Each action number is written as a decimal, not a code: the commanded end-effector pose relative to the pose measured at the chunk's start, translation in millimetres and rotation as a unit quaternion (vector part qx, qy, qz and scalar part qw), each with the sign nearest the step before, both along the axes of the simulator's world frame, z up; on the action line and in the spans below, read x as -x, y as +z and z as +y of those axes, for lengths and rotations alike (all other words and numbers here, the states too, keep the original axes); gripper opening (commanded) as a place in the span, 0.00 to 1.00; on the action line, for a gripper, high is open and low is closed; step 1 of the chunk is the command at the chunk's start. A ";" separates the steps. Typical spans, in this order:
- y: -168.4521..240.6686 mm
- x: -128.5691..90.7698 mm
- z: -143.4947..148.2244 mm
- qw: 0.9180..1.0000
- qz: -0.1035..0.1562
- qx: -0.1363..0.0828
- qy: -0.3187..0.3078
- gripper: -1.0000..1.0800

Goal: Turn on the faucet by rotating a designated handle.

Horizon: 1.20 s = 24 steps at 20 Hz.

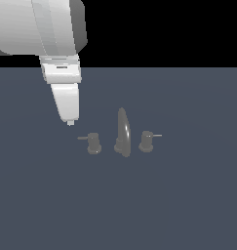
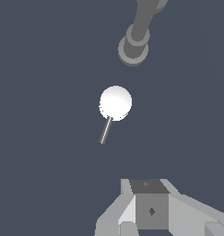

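Exterior view, read from its left to its right. The tool (image 1: 70,122) hangs point-down from the white arm, above the table (image 1: 188,205) and clear of everything on it. Its tips appear as one narrow end with no visible gap, but the jaws are seen edge-on, so I cannot tell whether they are closed or slightly parted. It holds nothing and touches nothing.

Next comes the designated handle (image 1: 93,143), a squat grey knob whose dull, thick lever (image 1: 83,138) sticks out level toward the exterior view's left. The lever's free end lies just below the tool tip and slightly to the view's right of it; the two stand apart. The lever's long axis runs roughly left to right in this view, so a sideways push near its free end would turn the knob.

The tall, glossy spout (image 1: 123,133) stands beyond the knob, near the faucet's middle. The second knob (image 1: 146,141), with a thin bright lever pointing to the view's right, is furthest from the tool and is not the target.

In the wrist view a white-topped knob (image 2: 115,103) with a thin lever sits ahead of the tool body (image 2: 150,207); the fingertips show at the bottom of that picture.

Judgement: the approach is incomplete; a short descent toward the lever remains before any rotation.
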<state>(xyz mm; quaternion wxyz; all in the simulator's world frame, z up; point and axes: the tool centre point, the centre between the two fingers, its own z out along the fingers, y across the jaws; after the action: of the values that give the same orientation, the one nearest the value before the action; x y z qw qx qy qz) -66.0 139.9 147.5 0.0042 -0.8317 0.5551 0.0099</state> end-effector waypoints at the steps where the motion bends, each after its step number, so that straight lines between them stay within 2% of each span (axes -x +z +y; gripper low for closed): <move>1: -12.2 -10.4 -1.0 1.000 -0.001 0.002 -0.023 0.00; 14: -69.9 -61.3 -14.3 0.991 -0.004 0.010 -0.136 0.00; 24: -85.4 -76.1 -20.5 0.986 -0.005 0.011 -0.169 0.00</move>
<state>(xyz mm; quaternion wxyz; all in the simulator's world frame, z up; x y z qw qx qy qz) 9.0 119.7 62.5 -0.0007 -0.7276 0.6860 -0.0003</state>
